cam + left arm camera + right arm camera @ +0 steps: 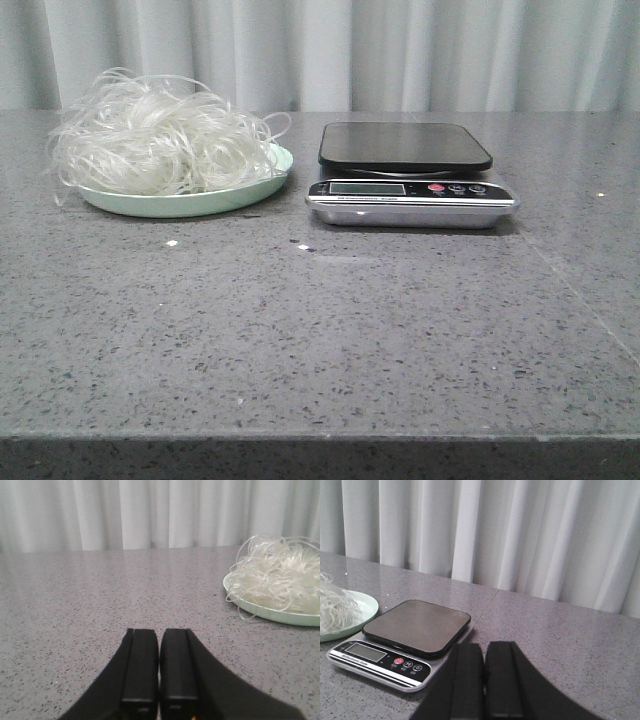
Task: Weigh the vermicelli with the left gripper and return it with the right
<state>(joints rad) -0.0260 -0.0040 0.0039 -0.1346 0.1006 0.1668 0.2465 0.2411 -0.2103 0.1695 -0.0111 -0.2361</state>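
Note:
The vermicelli (155,135) is a fluffy whitish nest heaped on a pale green plate (190,203) at the back left of the table. To its right stands a kitchen scale (410,175) with a bare black platform and a blank display. No arm shows in the front view. In the left wrist view my left gripper (160,630) is shut and empty, low over bare table, with the vermicelli (277,575) off to one side. My right gripper (485,646) is shut and empty too, beside the scale (402,640).
The grey speckled table (320,330) runs to a front edge close to the camera. A white curtain (400,50) hangs behind the table. A faint seam crosses the tabletop on the right.

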